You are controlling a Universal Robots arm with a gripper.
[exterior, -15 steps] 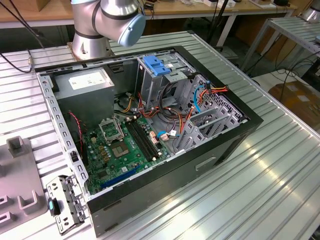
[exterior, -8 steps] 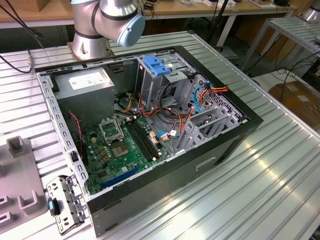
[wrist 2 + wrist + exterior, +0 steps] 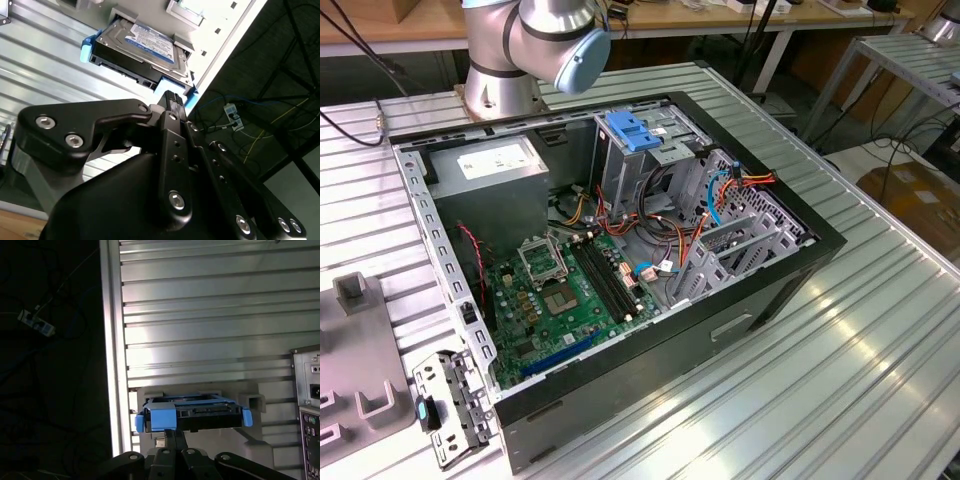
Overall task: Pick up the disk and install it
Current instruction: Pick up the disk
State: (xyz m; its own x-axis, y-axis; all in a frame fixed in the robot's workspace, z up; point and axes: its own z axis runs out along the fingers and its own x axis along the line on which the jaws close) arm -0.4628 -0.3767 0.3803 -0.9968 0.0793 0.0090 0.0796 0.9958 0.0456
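Pick-up step: claw (image 3: 172,100) brought up to the disk (image 3: 142,45), not yet gripped.
Disk is seen lying in a grey holder (image 3: 252,400) on the ribbed table (image 3: 200,315), beside the computer case (image 3: 307,390). Claw is pressed together, nothing pinched, tips just beside the disk's near edge. A grasp is judged to need spreading first.

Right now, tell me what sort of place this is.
Probably a robotics lab workbench: an opened black desktop computer case with a green motherboard lies on a ribbed aluminium table, with a silver robot arm beside it.
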